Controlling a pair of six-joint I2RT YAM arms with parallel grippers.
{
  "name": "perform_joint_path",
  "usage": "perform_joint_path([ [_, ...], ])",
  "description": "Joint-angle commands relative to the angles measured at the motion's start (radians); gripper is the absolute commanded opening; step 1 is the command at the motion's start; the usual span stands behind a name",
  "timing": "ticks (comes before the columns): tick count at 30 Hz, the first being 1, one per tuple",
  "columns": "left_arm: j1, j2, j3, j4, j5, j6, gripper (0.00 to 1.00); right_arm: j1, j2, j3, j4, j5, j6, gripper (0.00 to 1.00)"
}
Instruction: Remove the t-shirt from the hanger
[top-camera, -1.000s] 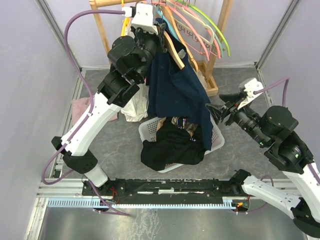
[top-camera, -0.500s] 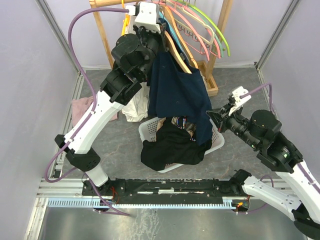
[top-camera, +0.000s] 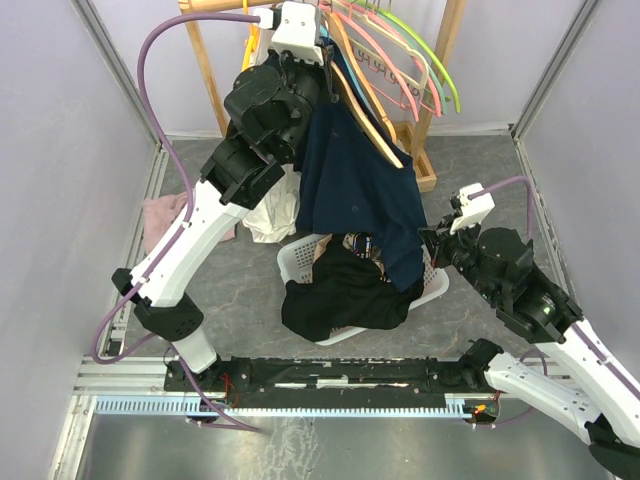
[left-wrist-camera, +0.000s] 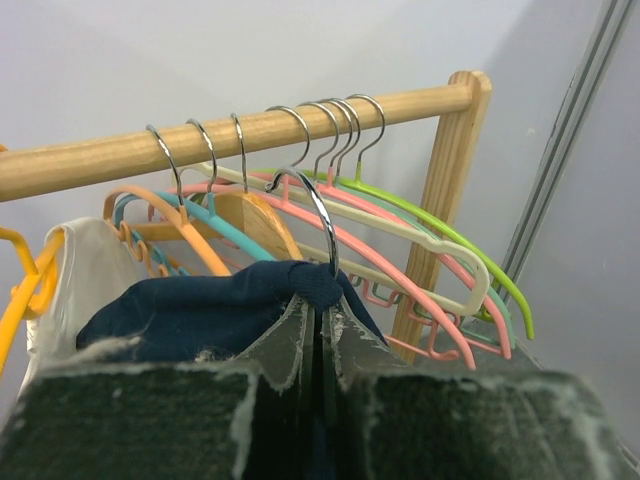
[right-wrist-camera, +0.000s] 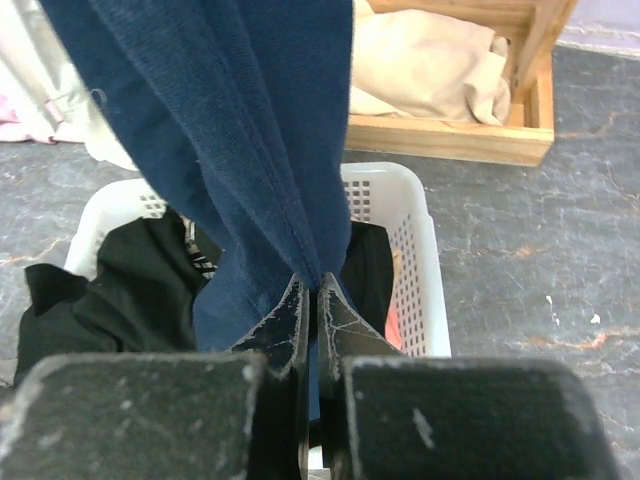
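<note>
A navy t-shirt (top-camera: 355, 190) hangs on a wooden hanger (top-camera: 372, 122) with a metal hook (left-wrist-camera: 318, 215). My left gripper (left-wrist-camera: 322, 305) is shut at the base of that hook, where the navy collar (left-wrist-camera: 310, 285) bunches, and holds the hanger up just below the rail (left-wrist-camera: 250, 130). The left gripper (top-camera: 325, 92) is up by the rail in the top view. My right gripper (right-wrist-camera: 318, 285) is shut on the shirt's lower right edge (right-wrist-camera: 250, 120), above the basket. It (top-camera: 428, 242) sits at the shirt's bottom corner in the top view.
A white laundry basket (top-camera: 437, 282) with dark clothes stands below the shirt. Several coloured hangers (left-wrist-camera: 440, 250) hang on the wooden rail. The rack's wooden base (right-wrist-camera: 450, 135) holds a cream cloth. A pink cloth (top-camera: 160, 215) and a white cloth (top-camera: 270, 215) lie to the left.
My right gripper moved down to the shirt's lower edge and closed on it. The left arm kept hold of the hanger, and the shirt now stretches towards the right.
</note>
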Motion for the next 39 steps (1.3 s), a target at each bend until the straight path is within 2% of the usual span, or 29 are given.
perform_joint_path([
  [1,0.0,-0.022,0.077,0.096,-0.037,0.033,0.03,0.004,-0.01,-0.05,0.01,0.103,0.045,0.02],
  [15,0.0,-0.006,0.131,0.079,-0.08,0.033,0.03,0.004,0.015,-0.17,0.063,0.052,0.087,0.02],
  [26,-0.002,-0.032,0.034,0.104,-0.016,0.016,0.03,0.004,-0.006,-0.048,0.088,-0.033,-0.003,0.02],
  [28,-0.001,-0.036,0.022,0.109,-0.011,0.013,0.03,0.004,-0.004,-0.018,0.09,-0.065,-0.016,0.09],
  [34,-0.006,-0.029,0.016,0.1,-0.01,0.008,0.03,0.004,-0.009,0.078,0.098,-0.135,-0.065,0.45],
  [39,-0.011,-0.023,0.014,0.099,-0.014,0.005,0.03,0.005,-0.006,0.134,0.112,-0.187,-0.09,0.52],
])
